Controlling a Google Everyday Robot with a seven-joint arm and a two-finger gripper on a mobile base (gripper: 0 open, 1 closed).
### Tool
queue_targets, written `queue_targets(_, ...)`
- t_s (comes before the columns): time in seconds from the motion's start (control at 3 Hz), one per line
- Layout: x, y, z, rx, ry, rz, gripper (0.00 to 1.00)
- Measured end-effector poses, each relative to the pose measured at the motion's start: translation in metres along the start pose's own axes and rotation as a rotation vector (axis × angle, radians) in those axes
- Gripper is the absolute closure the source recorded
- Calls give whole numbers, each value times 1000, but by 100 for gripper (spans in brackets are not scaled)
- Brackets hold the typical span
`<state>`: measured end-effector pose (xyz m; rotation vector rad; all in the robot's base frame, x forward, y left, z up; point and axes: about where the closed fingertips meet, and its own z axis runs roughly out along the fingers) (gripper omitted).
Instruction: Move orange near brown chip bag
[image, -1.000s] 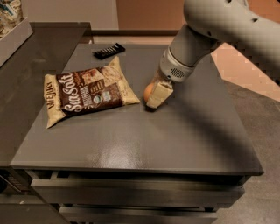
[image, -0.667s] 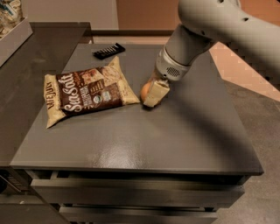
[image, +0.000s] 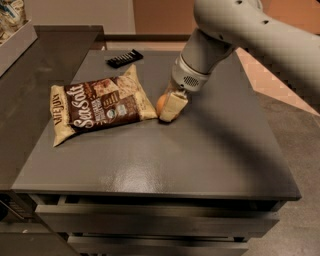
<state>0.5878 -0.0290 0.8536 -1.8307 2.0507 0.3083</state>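
The brown chip bag (image: 99, 106) lies flat on the left half of the grey table top, with white "Sea Salt" script and cream-tan ends. The orange (image: 161, 104) sits right at the bag's right edge, mostly hidden behind my gripper (image: 168, 108). The gripper comes down from the upper right on a thick white arm, its cream fingers (image: 172, 106) low at the table and opening beside the orange.
A small black remote-like bar (image: 124, 58) lies at the back of the grey table (image: 200, 150). A raised dark counter (image: 30, 85) adjoins the table on the left. Drawer fronts run below the table's front edge. Floor lies to the right.
The gripper with the orange has moved left, bringing the orange from a short gap away to right against the chip bag's right edge.
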Motion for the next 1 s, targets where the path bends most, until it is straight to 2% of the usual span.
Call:
queue_targets(0.33,0,1,1,-2,0,-1,12)
queue_targets(0.67,-1,1,3,-4,1,-2,0)
queue_targets(1.0,-1,1,3,-5,1,-2,0)
